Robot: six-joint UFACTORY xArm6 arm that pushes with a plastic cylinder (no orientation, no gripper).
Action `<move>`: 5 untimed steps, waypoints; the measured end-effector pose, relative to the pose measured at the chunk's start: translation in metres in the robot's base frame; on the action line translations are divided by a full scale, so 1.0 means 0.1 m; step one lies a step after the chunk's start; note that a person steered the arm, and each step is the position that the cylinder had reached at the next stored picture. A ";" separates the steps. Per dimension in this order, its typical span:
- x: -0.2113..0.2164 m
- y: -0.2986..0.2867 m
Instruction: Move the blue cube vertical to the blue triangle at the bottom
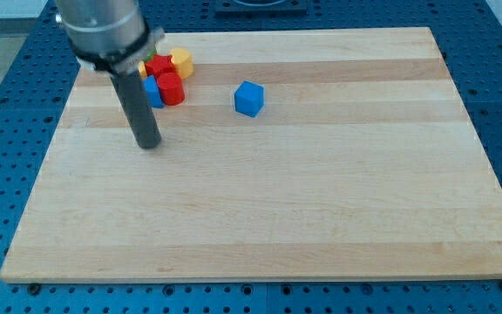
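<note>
Upper centre of the frame: your blue cube [249, 98], alone on the wooden board [277, 218]. Judged light, rigid, apt to slide or twist; push it square on a flat face. Upper left: cluster of red [171, 88], yellow [181, 63] and blue [152, 92] blocks, shapes partly hidden. My tip [149, 144] rests below the cluster, apart from the cube. No fingers fitted; nothing grasped. Containers: none.

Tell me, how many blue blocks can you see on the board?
2. The blue cube sits alone near the view's top middle. Another blue block is in the cluster at the view's top left, partly behind the rod; its shape is unclear. More may be hidden there.
</note>
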State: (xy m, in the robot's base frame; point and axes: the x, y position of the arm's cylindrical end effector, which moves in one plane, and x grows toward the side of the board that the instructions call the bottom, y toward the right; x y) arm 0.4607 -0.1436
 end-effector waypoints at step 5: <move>-0.34 1.84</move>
State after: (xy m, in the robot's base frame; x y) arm 0.4271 0.0403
